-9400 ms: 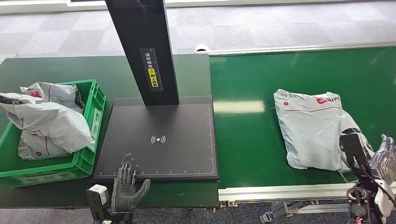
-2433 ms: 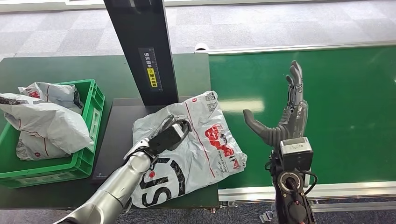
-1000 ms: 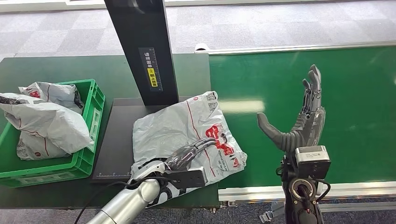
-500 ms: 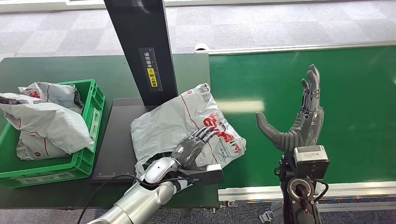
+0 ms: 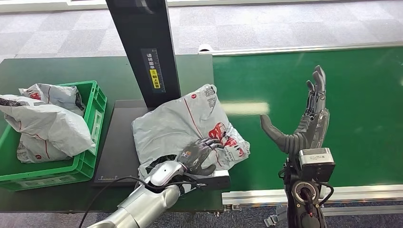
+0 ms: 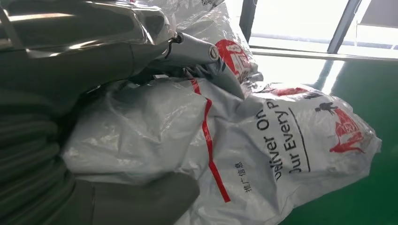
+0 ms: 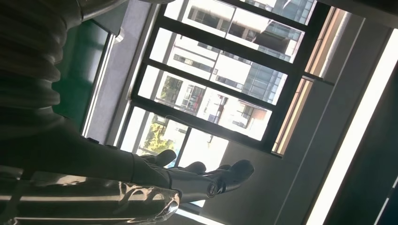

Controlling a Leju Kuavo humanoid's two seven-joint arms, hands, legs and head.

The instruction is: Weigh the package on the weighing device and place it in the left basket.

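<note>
The package [image 5: 176, 123], a grey-white poly mailer with red print, lies crumpled on the black weighing platform [image 5: 119, 147], its right part hanging over onto the green belt. My left hand [image 5: 197, 154] curls over the package's near edge and grips it. In the left wrist view the fingers [image 6: 192, 47] and thumb [image 6: 141, 206] close around a bunched fold of the package [image 6: 281, 140]. Over the belt to the right, my right hand [image 5: 304, 121] is raised with its fingers spread, holding nothing; its fingers [image 7: 206, 180] also show against windows.
The scale's black column [image 5: 142, 47] rises just behind the package. The green basket [image 5: 92, 159] stands left of the platform, holding several grey mailers [image 5: 47, 126]. The green conveyor belt [image 5: 361, 95] stretches to the right, with a metal rail along its near edge.
My left hand has gone from lying flat on the package to curling its fingers around its near edge. The package has shifted slightly away and bunched up. The right hand has risen.
</note>
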